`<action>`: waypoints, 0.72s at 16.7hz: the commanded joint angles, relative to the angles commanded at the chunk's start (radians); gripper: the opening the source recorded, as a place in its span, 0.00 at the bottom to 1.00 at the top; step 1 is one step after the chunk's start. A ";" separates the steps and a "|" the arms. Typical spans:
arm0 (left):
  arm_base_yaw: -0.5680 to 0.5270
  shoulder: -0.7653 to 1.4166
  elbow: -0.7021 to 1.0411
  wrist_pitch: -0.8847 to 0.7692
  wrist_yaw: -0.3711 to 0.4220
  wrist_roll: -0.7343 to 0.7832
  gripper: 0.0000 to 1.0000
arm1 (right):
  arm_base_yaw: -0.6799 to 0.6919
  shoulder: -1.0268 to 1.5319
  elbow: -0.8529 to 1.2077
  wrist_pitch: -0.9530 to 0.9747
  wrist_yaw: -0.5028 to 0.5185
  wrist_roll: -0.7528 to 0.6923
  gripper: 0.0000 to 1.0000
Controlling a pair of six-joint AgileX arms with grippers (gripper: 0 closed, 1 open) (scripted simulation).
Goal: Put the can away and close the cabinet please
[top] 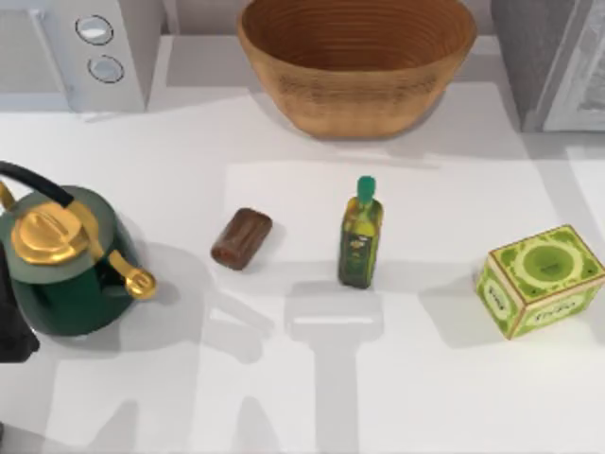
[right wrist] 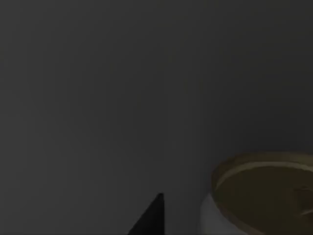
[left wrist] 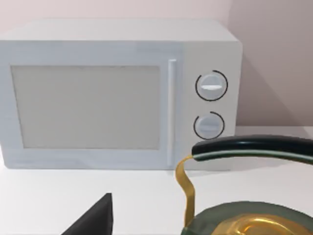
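Note:
The cabinet (top: 531,52) stands at the table's back right corner, grey, with its pale framed door panel (top: 584,87) at the picture's right edge. The right wrist view is dim and grey all round. In it a can (right wrist: 261,196) with a pale wall and a brownish-gold top stands upright, and a black tip of my right gripper (right wrist: 150,219) is a short way beside it, apart from it. My left arm (top: 9,326) is parked at the left edge beside the kettle, and a black tip of my left gripper (left wrist: 95,219) points toward the microwave.
A white microwave (top: 85,47) sits back left and a wicker basket (top: 356,57) back centre. A green and gold kettle (top: 66,260) stands on the left. A brown cylinder (top: 241,238) lies mid-table, beside an oil bottle (top: 360,236) and a green box (top: 541,279).

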 joint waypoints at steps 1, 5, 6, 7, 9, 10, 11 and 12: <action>0.000 0.000 0.000 0.000 0.000 0.000 1.00 | 0.000 0.000 0.000 0.000 0.000 0.000 0.98; 0.000 0.000 0.000 0.000 0.000 0.000 1.00 | 0.000 0.000 0.000 0.000 0.000 0.000 1.00; 0.000 0.000 0.000 0.000 0.000 0.000 1.00 | 0.000 0.000 0.000 0.000 0.000 0.000 1.00; 0.000 0.000 0.000 0.000 0.000 0.000 1.00 | 0.000 0.000 0.000 0.000 0.000 0.000 1.00; 0.000 0.000 0.000 0.000 0.000 0.000 1.00 | 0.000 0.000 0.000 0.000 0.000 0.000 1.00; 0.000 0.000 0.000 0.000 0.000 0.000 1.00 | 0.002 0.000 0.000 0.000 0.000 0.000 1.00; 0.000 0.000 0.000 0.000 0.000 0.000 1.00 | 0.002 0.000 0.000 0.000 0.000 0.000 1.00; 0.000 0.000 0.000 0.000 0.000 0.000 1.00 | -0.001 -0.009 -0.004 0.008 -0.003 -0.001 1.00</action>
